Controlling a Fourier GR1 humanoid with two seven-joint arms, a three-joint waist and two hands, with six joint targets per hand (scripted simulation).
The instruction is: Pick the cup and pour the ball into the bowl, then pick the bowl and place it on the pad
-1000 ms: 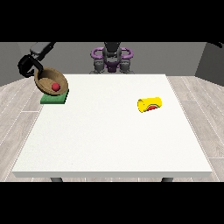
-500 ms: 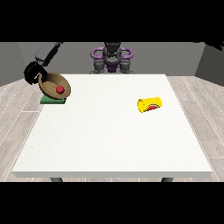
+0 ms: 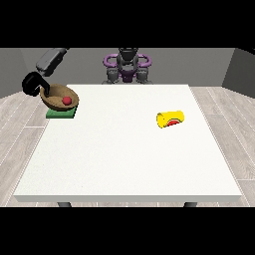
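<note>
A white tabletop [image 3: 129, 149] stands on a grey plank floor. The robot hand [image 3: 33, 83] at the view's left holds the bowl [image 3: 60, 96] rim. The bowl, holding the red ball [image 3: 66, 100], is held tilted just above the green pad [image 3: 62, 113]: lower it level, then let go. The yellow cup [image 3: 171, 119] lies well apart

Matt, smooth surfaces throughout, with wood grain on the bowl and floor.

The large white table [image 3: 129, 149] looked smooth and matt; the round brown bowl [image 3: 56, 94] looked like turned wood, holding a smooth red ball [image 3: 66, 100]. The flat green pad [image 3: 59, 114] appeared matt, the yellow cup [image 3: 170, 119] smooth like plastic. The black hand [image 3: 32, 82] looked matt, and the pale plank floor [image 3: 20, 119] wood-grained.
</note>
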